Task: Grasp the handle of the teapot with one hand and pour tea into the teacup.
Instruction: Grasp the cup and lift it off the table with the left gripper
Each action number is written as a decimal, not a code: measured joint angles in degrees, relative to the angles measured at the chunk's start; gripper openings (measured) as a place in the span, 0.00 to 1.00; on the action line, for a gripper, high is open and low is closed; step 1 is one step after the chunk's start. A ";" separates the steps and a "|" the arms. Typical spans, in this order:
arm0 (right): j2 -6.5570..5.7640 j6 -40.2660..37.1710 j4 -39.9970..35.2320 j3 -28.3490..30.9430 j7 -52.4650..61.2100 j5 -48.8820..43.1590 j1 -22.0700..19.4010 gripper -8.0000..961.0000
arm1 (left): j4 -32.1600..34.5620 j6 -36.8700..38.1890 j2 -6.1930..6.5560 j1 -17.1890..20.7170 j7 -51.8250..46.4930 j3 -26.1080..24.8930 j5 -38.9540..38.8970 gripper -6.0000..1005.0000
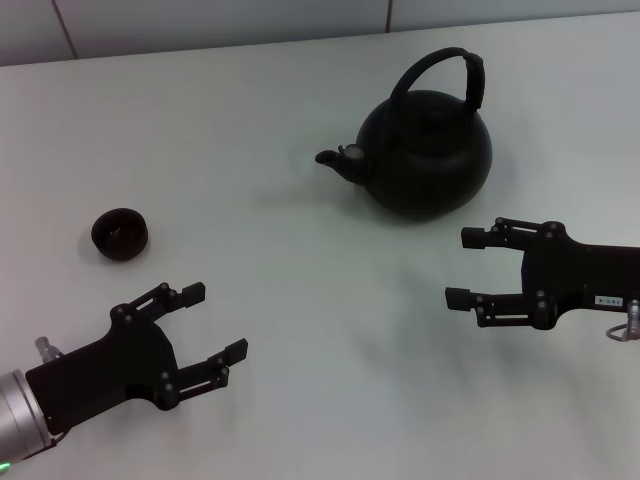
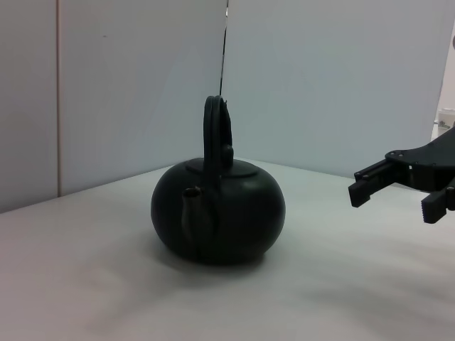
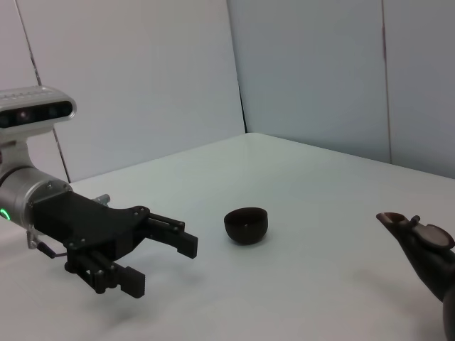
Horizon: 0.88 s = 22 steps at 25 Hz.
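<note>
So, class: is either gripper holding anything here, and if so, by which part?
Nothing is held. The left gripper and right gripper are both open above the table, apart from the teapot, its handle and the teacup.

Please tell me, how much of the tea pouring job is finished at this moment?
Nothing looks done yet. The teapot stands upright on the table, its handle untouched, and the teacup sits apart, off toward its spout side. In hand: the right pincer is open near the pot; the left pincer is open near the cup. Left: grasping, lifting, pouring.
</note>
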 joint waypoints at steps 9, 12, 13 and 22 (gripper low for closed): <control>0.00 -0.03 -0.09 0.00 0.01 0.00 -0.02 0.86 | 0.00 0.18 0.08 0.04 0.00 0.00 0.01 0.84; 0.00 -0.05 -0.12 0.00 0.01 0.00 -0.02 0.86 | -0.01 0.20 0.09 0.11 0.00 0.00 0.01 0.84; 0.00 -0.05 -0.12 0.00 0.01 0.00 -0.02 0.86 | -0.01 0.21 0.08 0.12 0.00 0.01 0.01 0.84; 0.00 -0.11 -0.16 0.00 0.02 0.01 -0.02 0.86 | 0.02 0.19 0.17 0.17 0.00 0.00 0.01 0.84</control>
